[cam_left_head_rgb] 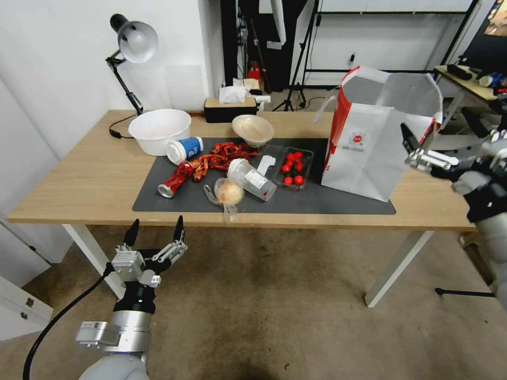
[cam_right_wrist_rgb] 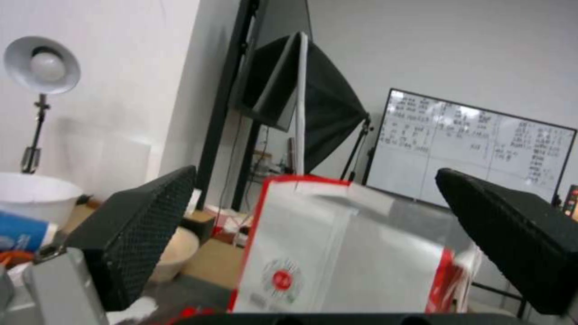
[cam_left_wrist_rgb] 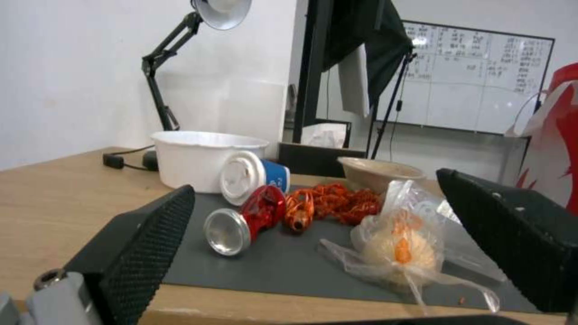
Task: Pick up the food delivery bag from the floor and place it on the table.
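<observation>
The food delivery bag (cam_left_head_rgb: 364,153), white with red sides and foil lining, stands upright and open on the right end of the table (cam_left_head_rgb: 79,179), partly on the dark grey mat (cam_left_head_rgb: 327,203). My right gripper (cam_left_head_rgb: 439,134) hovers open at the bag's right side, level with its upper half; in the right wrist view the bag (cam_right_wrist_rgb: 337,253) sits ahead of the spread fingers (cam_right_wrist_rgb: 138,225), untouched. My left gripper (cam_left_head_rgb: 157,224) is open and empty, just below the table's front edge above the bare floor (cam_left_head_rgb: 274,295). The left wrist view catches the bag's red edge (cam_left_wrist_rgb: 557,135).
On the mat lie a red can (cam_left_head_rgb: 174,182), crayfish shells (cam_left_head_rgb: 216,158), a clear bag with orange food (cam_left_head_rgb: 228,194), a plastic cup (cam_left_head_rgb: 252,179), and a tomato tray (cam_left_head_rgb: 293,166). A white bowl (cam_left_head_rgb: 158,129), lamp (cam_left_head_rgb: 132,47) and tissue box (cam_left_head_rgb: 231,108) stand behind.
</observation>
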### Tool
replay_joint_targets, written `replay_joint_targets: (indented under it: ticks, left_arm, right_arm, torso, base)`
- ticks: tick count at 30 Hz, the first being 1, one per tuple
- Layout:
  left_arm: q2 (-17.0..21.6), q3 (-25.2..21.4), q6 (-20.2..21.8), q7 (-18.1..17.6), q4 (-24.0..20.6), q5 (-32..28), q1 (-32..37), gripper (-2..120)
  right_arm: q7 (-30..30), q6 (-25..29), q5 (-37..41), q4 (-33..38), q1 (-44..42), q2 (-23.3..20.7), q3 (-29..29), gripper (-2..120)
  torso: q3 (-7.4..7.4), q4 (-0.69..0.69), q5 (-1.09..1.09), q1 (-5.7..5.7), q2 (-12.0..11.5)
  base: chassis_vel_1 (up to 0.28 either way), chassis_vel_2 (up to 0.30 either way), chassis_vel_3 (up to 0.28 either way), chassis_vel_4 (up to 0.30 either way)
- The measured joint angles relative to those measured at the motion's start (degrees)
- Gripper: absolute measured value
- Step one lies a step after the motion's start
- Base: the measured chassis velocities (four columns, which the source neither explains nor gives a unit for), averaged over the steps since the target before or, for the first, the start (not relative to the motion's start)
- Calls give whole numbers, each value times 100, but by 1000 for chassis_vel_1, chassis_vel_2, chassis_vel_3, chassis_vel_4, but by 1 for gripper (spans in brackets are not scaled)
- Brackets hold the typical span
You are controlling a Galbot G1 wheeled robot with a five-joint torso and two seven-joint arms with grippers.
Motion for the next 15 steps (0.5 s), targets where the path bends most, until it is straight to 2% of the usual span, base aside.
replay_joint_targets:
  ticks: [5, 7, 10, 11, 13, 15]
  left_arm:
    - [-18, 20, -11, 35, -21, 51, 17, 100]
    - [-42, 58, -23, 69, -28, 102, 36, 100]
    - [-53, 76, -31, 92, -20, 123, 41, 100]
    - [-66, 95, -60, 109, 8, 138, 42, 100]
    - [-87, 132, -88, 179, 43, 137, 51, 100]
    - [-85, 133, -89, 192, 51, 136, 51, 100]
  right_arm:
    - [11, 60, -334, 176, -335, 330, -81, 100]
    - [72, 144, -667, 321, -582, 720, -192, 100]
    - [117, 181, -885, 383, -704, 959, -281, 100]
    - [136, 217, -1075, 420, -800, 1216, -372, 100]
    - [110, 391, -1677, 414, -1016, 2154, -899, 100]
    - [97, 426, -1776, 395, -1031, 2314, -1028, 100]
  torso:
    - [0, -1, 0, 0, 0]
    - [0, 0, 0, 0, 0]
    - [0, -1, 0, -1, 0]
    - [0, -1, 0, 0, 0]
    - [0, -1, -1, 0, 0]
    - [0, -1, 0, 0, 0]
  base:
    - [0, 0, 0, 0]
    - [0, 0, 0, 0]
    - [0, 0, 0, 0]
    - [0, 0, 0, 0]
    - [0, 0, 0, 0]
    - [0, 0, 0, 0]
